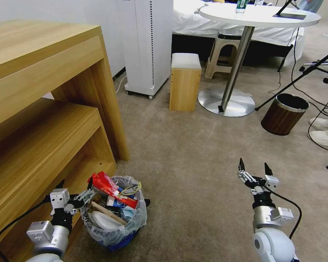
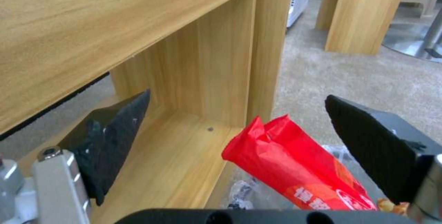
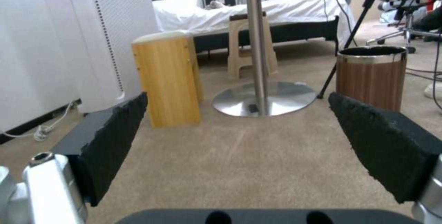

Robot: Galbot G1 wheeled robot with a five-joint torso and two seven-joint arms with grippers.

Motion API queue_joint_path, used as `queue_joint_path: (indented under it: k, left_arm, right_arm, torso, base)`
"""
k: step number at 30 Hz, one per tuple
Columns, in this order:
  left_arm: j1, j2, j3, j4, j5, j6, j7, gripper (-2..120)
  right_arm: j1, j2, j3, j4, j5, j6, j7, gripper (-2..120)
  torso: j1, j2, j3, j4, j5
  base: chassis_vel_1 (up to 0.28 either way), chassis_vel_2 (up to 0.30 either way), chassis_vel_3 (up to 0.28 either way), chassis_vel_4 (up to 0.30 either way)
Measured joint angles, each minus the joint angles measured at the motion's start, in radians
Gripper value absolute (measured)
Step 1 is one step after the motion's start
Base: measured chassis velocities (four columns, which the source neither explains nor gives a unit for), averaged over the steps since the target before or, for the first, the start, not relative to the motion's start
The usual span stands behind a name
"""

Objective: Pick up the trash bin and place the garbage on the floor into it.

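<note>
Trash bin: the trash bin (image 1: 114,222) stands on the floor (image 1: 193,174) close to the lower front corner of the wooden shelf unit (image 1: 43,120), lined with a crinkled translucent bag.
Contents: garbage fills it to the rim, with a red packet (image 1: 105,183) sticking up at the top, a wooden stick (image 1: 105,213) lying across, and a white slipper (image 1: 104,221) beneath.
Left arm: low at the head view's left, forearm rising from the bottom edge and reaching forward along the shelf unit's bottom board.
Left gripper: the left gripper (image 1: 73,192) sits just beside the bin's rim on the shelf side, level with the top of the bag.
Left fingers: spread apart and holding nothing; in the left wrist view the red packet (image 2: 295,165) pokes up between the two black pads (image 2: 115,141) without touching either.
Right arm: at the head view's lower right, forearm upright from the bottom edge, wrist pointing forward over bare carpet.
Right gripper: the right gripper (image 1: 253,169) hovers above the floor, well apart from the trash bin.
Right fingers: spread wide and released, gripping nothing; between them the right wrist view shows carpet.
Beyond: a wooden stool (image 3: 168,79), a round table's metal base (image 3: 262,99), and a brown bin with a metal rim (image 3: 372,75).
</note>
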Motion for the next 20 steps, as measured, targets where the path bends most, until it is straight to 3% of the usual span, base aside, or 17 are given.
queue_joint_path:
  k: [20]
  left_arm:
    - [0.010,0.000,0.000,-0.007,0.005,0.005,0.002,100]
  right_arm:
    - [-0.006,0.007,-0.002,0.005,-0.020,0.008,-0.017,100]
  torso:
    - [0.000,0.000,0.000,0.0000,0.0001]
  base:
    - [0.000,0.000,0.000,0.000]
